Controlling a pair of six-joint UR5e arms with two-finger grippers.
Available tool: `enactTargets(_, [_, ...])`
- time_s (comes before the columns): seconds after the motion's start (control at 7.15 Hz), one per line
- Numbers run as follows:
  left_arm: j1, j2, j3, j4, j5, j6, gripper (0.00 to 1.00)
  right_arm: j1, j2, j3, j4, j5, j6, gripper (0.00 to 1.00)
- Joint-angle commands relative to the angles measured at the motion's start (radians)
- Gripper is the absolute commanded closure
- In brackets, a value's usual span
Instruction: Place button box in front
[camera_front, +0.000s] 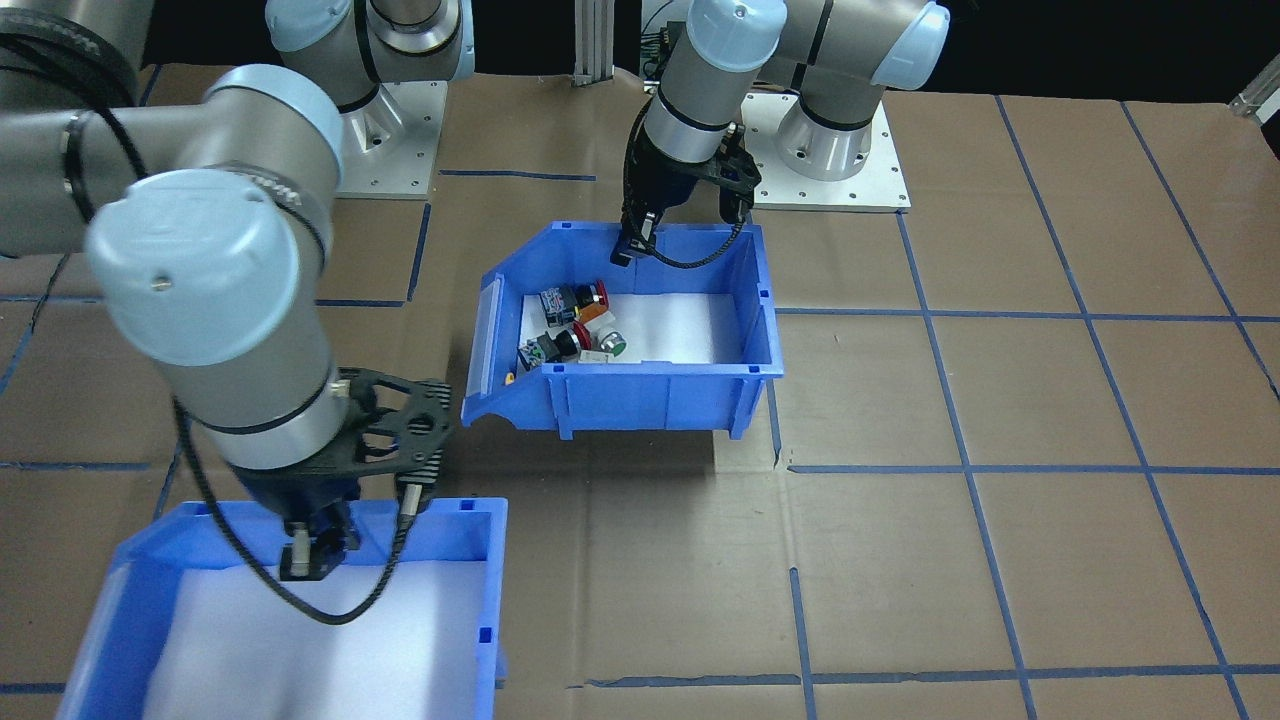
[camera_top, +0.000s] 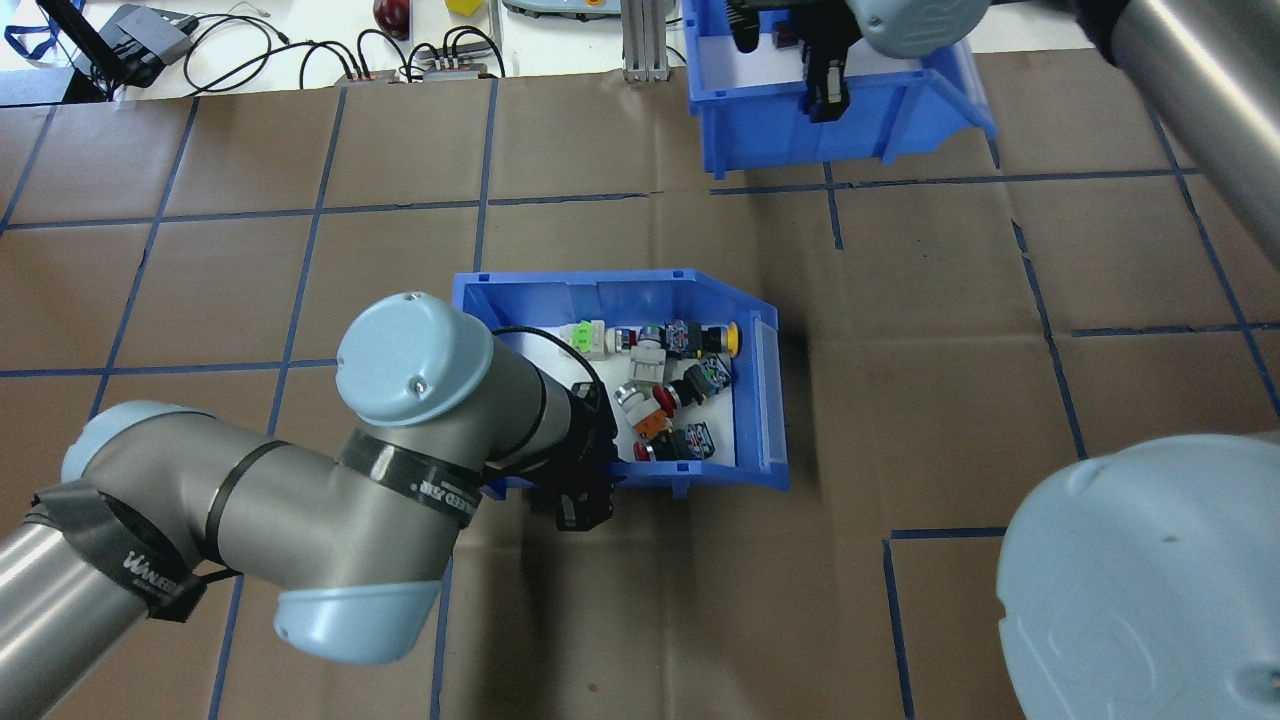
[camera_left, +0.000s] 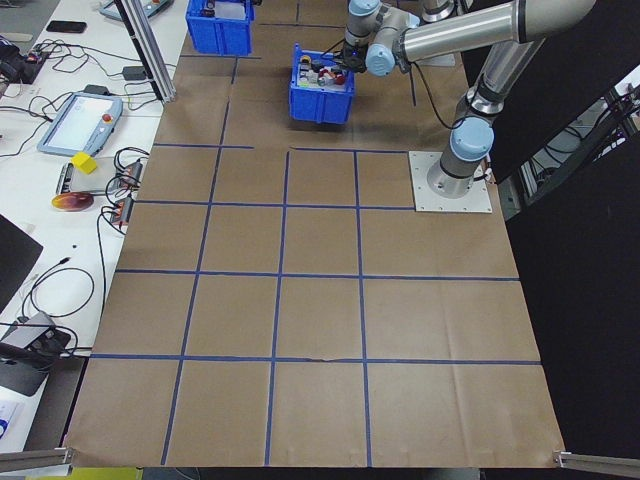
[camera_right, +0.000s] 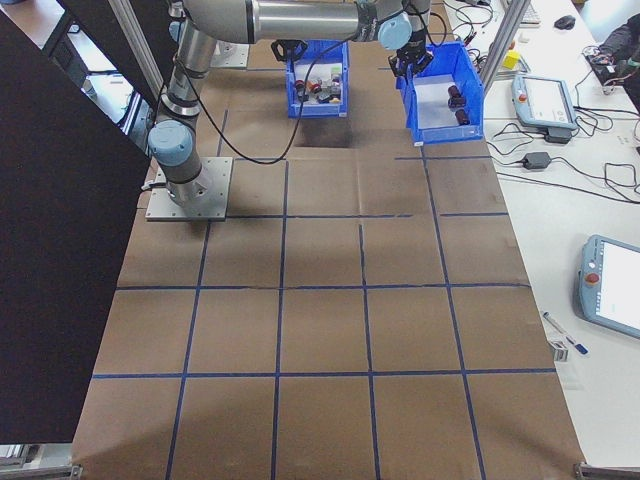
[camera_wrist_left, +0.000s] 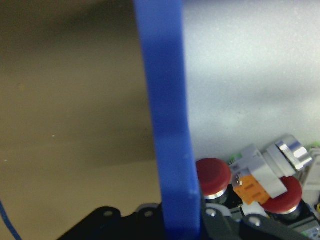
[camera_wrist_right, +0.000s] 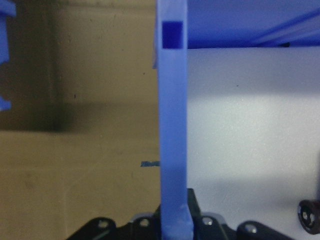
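Observation:
The button box (camera_front: 650, 395), a blue bin with a white liner, hangs a little above the table over its own shadow, its cut-away front toward my right. Red, green, yellow and orange push-buttons (camera_top: 670, 385) crowd that end. My left gripper (camera_front: 638, 245) is shut on its wall nearest my base; the left wrist view shows that blue wall (camera_wrist_left: 167, 125) running between the fingers, beside red buttons (camera_wrist_left: 215, 175). My right gripper (camera_top: 825, 95) is shut on the wall (camera_wrist_right: 172, 100) of a second blue bin (camera_front: 495, 600) at the far side.
The second bin (camera_right: 440, 100) holds dark cylinders (camera_right: 456, 100) on white foam. An aluminium post (camera_top: 640, 40) stands at the far edge beside it. Cables and teach pendants (camera_left: 80, 120) lie on the side tables. Brown paper with blue tape lines covers the table (camera_top: 1000, 350).

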Motion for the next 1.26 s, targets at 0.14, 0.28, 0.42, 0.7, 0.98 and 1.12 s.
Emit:
enactTargets(0.14, [0.093,-0.258,0.276,0.003,0.000,0.065,1.00,-0.212,-0.119,0.133,0.024,0.013,-0.239,0.93])
enactTargets(0.28, [0.093,-0.372,0.415,-0.006,0.000,0.063,1.00,-0.273,-0.171,0.213,0.023,0.015,-0.288,0.93])
enactTargets(0.42, [0.093,-0.478,0.514,-0.005,-0.005,0.063,1.00,-0.310,-0.228,0.297,0.019,0.015,-0.319,0.93])
enactTargets(0.7, [0.067,-0.606,0.635,-0.005,-0.009,0.048,1.00,-0.353,-0.343,0.480,-0.004,0.018,-0.342,0.93])
enactTargets(0.98, [0.033,-0.614,0.637,-0.005,-0.016,0.045,1.00,-0.392,-0.406,0.601,-0.041,0.018,-0.409,0.93])
enactTargets(1.12, [0.027,-0.608,0.624,-0.007,-0.017,0.045,1.00,-0.396,-0.420,0.628,-0.041,0.018,-0.428,0.93])
